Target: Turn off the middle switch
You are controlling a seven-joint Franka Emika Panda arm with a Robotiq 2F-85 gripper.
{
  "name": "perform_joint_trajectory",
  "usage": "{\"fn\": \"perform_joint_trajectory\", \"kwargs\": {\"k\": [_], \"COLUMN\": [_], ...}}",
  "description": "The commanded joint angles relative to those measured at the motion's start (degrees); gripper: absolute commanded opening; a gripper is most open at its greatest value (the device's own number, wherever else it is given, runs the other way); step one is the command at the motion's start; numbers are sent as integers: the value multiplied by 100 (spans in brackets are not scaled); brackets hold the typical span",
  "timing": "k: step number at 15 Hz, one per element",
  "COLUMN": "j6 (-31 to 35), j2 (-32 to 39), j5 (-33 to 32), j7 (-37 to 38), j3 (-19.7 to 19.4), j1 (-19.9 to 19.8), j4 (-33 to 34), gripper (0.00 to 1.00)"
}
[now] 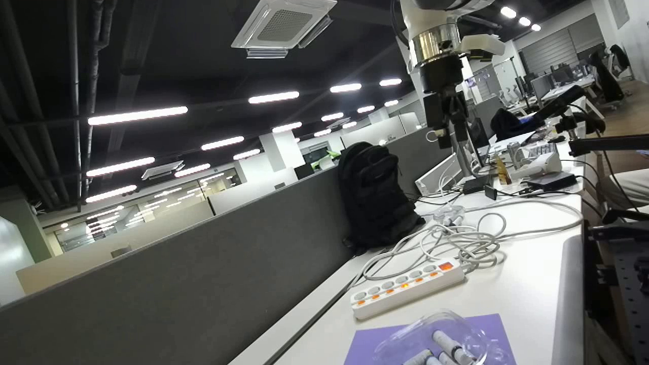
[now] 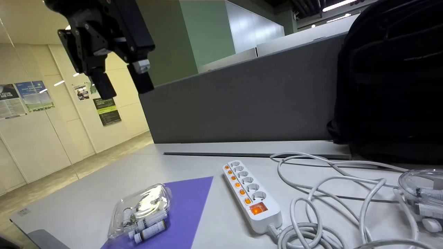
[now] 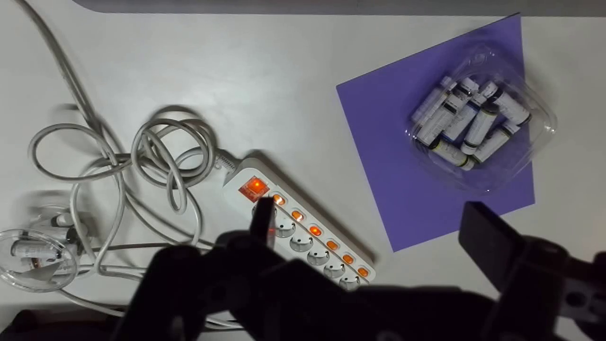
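A white power strip [image 3: 303, 226] lies on the white table below my gripper in the wrist view. It also shows in both exterior views [image 1: 409, 297] [image 2: 246, 189]. It has a row of small orange switches beside round sockets, and a larger lit red switch [image 3: 255, 185] at its cable end. The small middle switch [image 3: 315, 230], third from the large one, glows brighter than its neighbours; it also looks lit in an exterior view [image 1: 404, 285]. My gripper [image 3: 370, 215] is open and empty, high above the table in both exterior views [image 1: 453, 141] [image 2: 126, 91]. One finger hides part of the sockets.
A purple sheet [image 3: 378, 189] bears a clear plastic box [image 3: 535, 137] of small bottles beside the strip. Tangled cable [image 3: 175, 156] lies at the strip's cable end, near another clear container [image 3: 38, 260]. A grey partition [image 2: 242, 110] and black backpack [image 1: 375, 197] stand behind.
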Motion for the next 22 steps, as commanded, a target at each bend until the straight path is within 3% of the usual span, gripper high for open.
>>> {"fn": "perform_joint_trajectory", "kwargs": {"k": [1,4,8,12,15,16,17,22], "j6": [-15,-15,555,1456,1757,1793,1802,1956], "j2": [4,4,544,1556,2375,2676,2927,4152], "j5": [21,21,-178,-383,-379,-376,-391,-196], "j7": [-13,-13,141,186,207,210,179,-44], "j3": [23,23,73,44,55,68,73,53], "j1": [-21,-21,-169,-378,-447,-451,-442,-303], "j4": [11,11,180,486,886,1070,1235,2061], "gripper": [100,100,100,100,100,75,74,38]}}
